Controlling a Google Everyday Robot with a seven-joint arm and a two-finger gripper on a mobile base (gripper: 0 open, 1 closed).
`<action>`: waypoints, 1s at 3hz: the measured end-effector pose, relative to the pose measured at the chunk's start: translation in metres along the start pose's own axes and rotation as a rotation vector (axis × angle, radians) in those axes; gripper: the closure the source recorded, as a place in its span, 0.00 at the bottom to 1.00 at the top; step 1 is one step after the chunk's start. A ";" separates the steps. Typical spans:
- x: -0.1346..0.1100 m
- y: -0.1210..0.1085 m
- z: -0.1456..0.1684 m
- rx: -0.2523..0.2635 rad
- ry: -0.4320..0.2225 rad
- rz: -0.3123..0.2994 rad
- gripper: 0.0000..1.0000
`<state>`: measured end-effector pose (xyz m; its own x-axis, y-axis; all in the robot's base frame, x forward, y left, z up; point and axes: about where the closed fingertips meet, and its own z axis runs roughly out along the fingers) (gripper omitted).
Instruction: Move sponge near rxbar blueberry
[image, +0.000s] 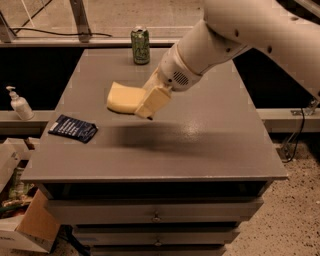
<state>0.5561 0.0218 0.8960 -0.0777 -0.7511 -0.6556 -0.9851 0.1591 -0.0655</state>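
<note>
Gripper (144, 106) clamped on sponge (123, 97), lifted over table (210, 145). Pickup done; rxbar blueberry (73, 128) near left edge, sponge not beside it yet. Left: close gap, lower, release.

Our 1 arm (240, 35) reaches in from the upper right, its thick white links sloping down toward the left. The wrist (177, 75) is a rounded white housing with a small vent grille turned toward us. Below it, our gripper (145, 106) hangs in the air just left of the view's middle, pointing down and left. Its near finger (152, 100), yellowish, presses across the right end of the sponge (121, 98), which it grips and which juts out leftward, roughly level. The far finger is hidden behind.
</note>
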 end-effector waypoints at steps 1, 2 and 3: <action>-0.010 0.013 0.036 -0.014 0.024 -0.014 1.00; -0.015 0.023 0.063 -0.022 0.049 -0.015 1.00; -0.018 0.024 0.077 -0.016 0.061 -0.006 1.00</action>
<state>0.5454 0.0885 0.8485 -0.0808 -0.7895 -0.6084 -0.9878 0.1448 -0.0568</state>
